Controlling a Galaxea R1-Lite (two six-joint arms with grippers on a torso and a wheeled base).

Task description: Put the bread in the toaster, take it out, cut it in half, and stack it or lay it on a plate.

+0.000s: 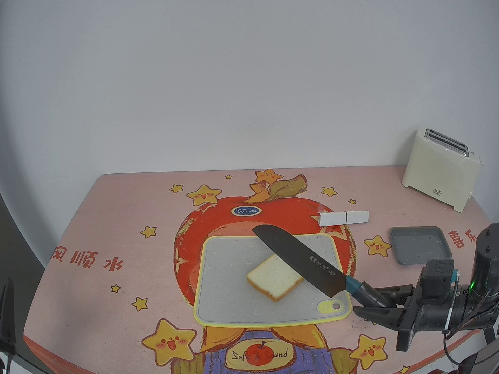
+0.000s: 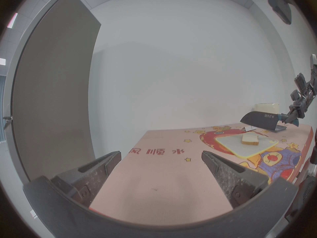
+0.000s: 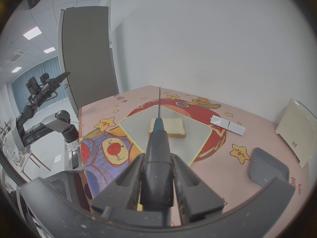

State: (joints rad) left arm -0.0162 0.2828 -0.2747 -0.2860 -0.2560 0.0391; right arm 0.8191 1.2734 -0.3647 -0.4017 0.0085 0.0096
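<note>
The left gripper [image 2: 161, 156] hangs off the table's [image 1: 104, 224] near-left corner, fingers apart and empty, clear of the cutting zone. At the near-right edge, the right gripper [image 1: 377, 305] is clamped on the knife [image 1: 301, 261] handle. The blade stands upright above the bread [image 1: 274, 279], apart from it and lined up across the slice, evidently for the halving cut. The bread lies flat on the board [image 1: 228, 297] at mid-table, which spares the surface. Farther along the right edge sits the plate [image 1: 420, 245], handy for the halves; the toaster [image 1: 441, 170] occupies the far-right corner.
</note>
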